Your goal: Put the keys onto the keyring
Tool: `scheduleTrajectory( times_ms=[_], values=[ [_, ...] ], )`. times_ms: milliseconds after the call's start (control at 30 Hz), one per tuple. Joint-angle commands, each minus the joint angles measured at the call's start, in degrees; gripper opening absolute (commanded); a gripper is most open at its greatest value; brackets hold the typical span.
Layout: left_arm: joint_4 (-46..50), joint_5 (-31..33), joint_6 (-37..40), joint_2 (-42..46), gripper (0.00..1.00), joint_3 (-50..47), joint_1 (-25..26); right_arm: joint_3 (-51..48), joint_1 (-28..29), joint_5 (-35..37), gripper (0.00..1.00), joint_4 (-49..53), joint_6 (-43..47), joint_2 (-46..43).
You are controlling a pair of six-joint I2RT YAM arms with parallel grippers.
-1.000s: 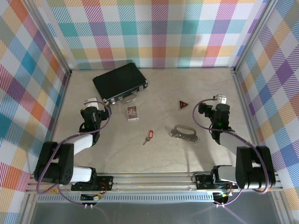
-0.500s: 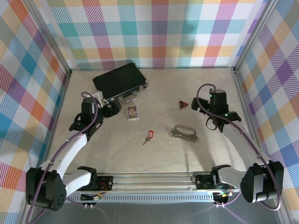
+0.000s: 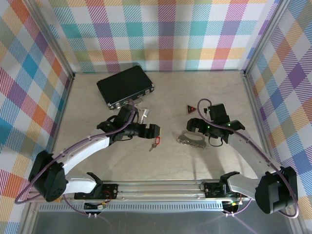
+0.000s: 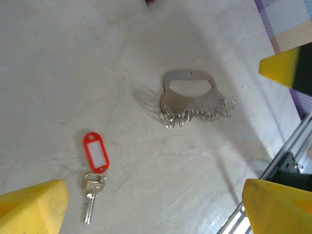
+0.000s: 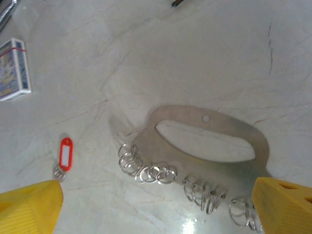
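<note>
- Eyeing the keys [image 4: 95, 170], lower left of the left wrist view: light, flat, slippery, so I'd pinch the red tag [image 4: 96, 152].
- keyring [image 4: 190, 95] looks stiff.
- left gripper [image 4: 153, 209], right gripper [image 5: 156, 209]: both released, empty.

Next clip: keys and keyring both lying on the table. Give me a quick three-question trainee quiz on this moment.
1. True or false: the keys already hang on the keyring.
2. What does the left gripper hold? A) the keys B) the keyring C) nothing
3. Which gripper hovers nearer the keyring, left or right?

Key:
1. False. They lie apart on the table.
2. C. Its jaws stand open with nothing between them.
3. The right gripper, also open, just above the keyring.
</note>
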State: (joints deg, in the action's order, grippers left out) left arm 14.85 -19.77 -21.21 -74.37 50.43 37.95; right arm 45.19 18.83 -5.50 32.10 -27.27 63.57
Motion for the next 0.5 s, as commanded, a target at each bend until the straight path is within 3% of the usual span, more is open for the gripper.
scheduleTrajectory(
  times_ms=[0,100,267,467],
  values=[
    [-7.87,-3.47,-2.99,-3.74,0.86,0.59,3.30,-2.86,-0.08,-2.16,0.99,2.78,-1.78,-3.93],
    [-10.04,-1.45,-3.02,-6.45,0.83,1.37,6.86,-5.20,-2.24,-1.39,0.99,1.78,-2.09,-5.64],
    [-11.96,-0.56,-4.17,-11.35,0.81,2.74,9.79,-8.15,-12.30,-8.89,0.99,-0.95,-1.94,-5.09],
    [-19.99,-1.99,-6.59,-15.25,0.79,1.36,10.92,-9.45,-14.46,-7.87,0.99,1.54,-3.38,-5.70]
  ],
)
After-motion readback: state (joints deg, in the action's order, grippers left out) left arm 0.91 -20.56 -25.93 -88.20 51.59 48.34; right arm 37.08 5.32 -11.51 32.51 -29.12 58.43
